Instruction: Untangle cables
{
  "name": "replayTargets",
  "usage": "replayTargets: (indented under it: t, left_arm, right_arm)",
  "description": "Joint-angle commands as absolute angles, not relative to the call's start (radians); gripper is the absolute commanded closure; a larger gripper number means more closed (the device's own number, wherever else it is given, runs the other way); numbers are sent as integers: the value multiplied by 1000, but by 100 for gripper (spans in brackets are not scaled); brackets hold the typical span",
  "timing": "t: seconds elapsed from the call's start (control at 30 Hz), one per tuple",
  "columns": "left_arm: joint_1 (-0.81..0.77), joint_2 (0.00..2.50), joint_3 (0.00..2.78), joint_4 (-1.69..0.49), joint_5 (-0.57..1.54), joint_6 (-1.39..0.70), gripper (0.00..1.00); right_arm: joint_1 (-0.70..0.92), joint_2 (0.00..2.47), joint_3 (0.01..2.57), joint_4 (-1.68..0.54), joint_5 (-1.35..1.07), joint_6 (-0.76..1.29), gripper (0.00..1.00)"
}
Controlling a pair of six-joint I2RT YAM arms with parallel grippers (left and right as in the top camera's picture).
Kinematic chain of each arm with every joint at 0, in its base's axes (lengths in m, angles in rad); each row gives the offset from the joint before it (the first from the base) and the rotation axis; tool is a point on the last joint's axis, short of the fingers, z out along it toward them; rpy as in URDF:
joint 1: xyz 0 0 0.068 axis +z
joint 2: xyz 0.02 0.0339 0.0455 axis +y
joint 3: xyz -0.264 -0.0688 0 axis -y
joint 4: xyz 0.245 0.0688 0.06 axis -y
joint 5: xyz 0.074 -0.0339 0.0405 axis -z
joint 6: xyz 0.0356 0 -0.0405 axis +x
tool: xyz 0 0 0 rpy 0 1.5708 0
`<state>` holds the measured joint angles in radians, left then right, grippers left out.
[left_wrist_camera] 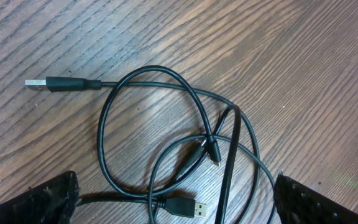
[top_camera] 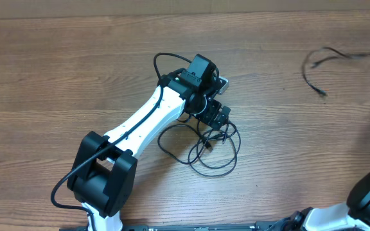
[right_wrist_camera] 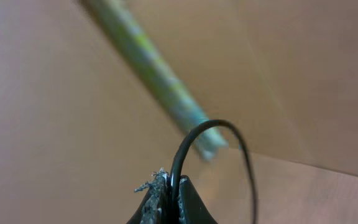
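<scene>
Your left gripper point(left_wrist_camera: 180, 202) stood wide open above the tangled cables point(left_wrist_camera: 211, 140) in the middle of the table point(top_camera: 56, 64), while your right gripper point(right_wrist_camera: 169, 199) pinched one loose strand point(right_wrist_camera: 216, 122). It seems you were choosing a loop; the next move needed a low, exact grasp.

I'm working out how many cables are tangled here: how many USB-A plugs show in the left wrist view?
2. The upper-left USB-A plug points left; the bottom USB-A plug points right, near the frame's lower edge. Others may lie outside this view.
</scene>
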<state>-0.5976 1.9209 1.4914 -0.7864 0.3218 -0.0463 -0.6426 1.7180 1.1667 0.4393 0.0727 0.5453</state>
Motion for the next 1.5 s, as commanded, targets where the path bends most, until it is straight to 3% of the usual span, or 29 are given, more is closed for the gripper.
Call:
replayTargets:
  t: [0.0, 0.03, 0.07, 0.2, 0.4, 0.57, 0.8, 1.1, 1.23, 1.47]
  left_arm:
    - [-599, 1903, 1508, -786, 330, -37, 0]
    - [-599, 1903, 1508, -786, 329, -37, 0]
    - [-599, 1903, 1508, -786, 330, -37, 0]
    - [-599, 1903, 1508, -786, 330, -37, 0]
    - [-599, 1903, 1508, -786, 329, -37, 0]
    - [-599, 1903, 1508, -786, 330, -37, 0]
    - [-599, 1903, 1508, -786, 330, -37, 0]
    - [-599, 1903, 1508, -786, 329, -37, 0]
    - [-599, 1903, 1508, -786, 330, -37, 0]
    - [-599, 1903, 1508, -786, 330, -37, 0]
  right_arm:
    - [-679, 1777, 1187, 430, 70, 514, 95]
    - [-687, 1790, 1187, 425, 60, 514, 87]
    - [-691, 1798, 1187, 416, 57, 514, 73]
    - [-697, 1811, 1186, 399, 58, 501, 0]
    - [-697, 1810, 1186, 397, 49, 493, 0]
    - [-703, 1782, 1186, 279, -93, 366, 0]
    - [-702, 1715, 1186, -213, -118, 564, 0]
    - [-701, 1715, 1186, -661, -136, 576, 0]
    - [-701, 1715, 1186, -787, -136, 574, 0]
    - [-701, 1715, 1186, -815, -15, 568, 0]
